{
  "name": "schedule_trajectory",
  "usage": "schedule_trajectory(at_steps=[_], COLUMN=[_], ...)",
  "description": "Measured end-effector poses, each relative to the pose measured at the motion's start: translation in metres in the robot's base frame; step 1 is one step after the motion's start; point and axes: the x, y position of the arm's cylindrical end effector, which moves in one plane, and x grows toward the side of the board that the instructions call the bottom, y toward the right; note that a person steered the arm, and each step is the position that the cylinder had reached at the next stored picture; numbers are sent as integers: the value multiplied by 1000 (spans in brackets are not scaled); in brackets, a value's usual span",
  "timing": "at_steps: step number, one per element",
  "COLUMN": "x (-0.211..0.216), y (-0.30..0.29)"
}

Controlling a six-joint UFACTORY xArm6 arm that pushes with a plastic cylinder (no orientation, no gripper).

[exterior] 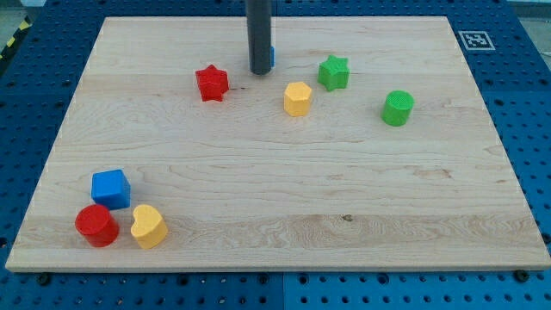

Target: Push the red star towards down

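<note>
Along the view's left, near the bottom corner of the pale wooden counter (284,207), three small plastic blocks cluster: a blue cube (110,188), a red cylinder (95,225) just below it, and a yellow heart-shaped block (147,226) beside that.

Further right and near the view's top lies the task's thing, the small red star-shaped plastic block (212,83), standing free with open board below it. It looks light, stiff and smooth-bottomed, so it should slide easily on the wood, though its points may make it spin if pressed off-centre. There is nothing to take hold of: the arm carries no gripper, only a dark rod, so a push against the star's top side, in line with its middle, seems best.

The tip (259,71) rests just to the right of the star and slightly higher, apart from it. A sliver of blue block (272,57) peeks from behind the rod.

Right again sit a yellow hexagonal block (297,98), a green star-shaped block (333,72) and a green cylinder (397,108).
</note>
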Motion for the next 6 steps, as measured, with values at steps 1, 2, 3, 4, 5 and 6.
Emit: schedule_trajectory(at_steps=[1,2,3,4,5,6], x=[9,19,28,40,55,77], y=[-18,-38,-59,-77,-87,-90])
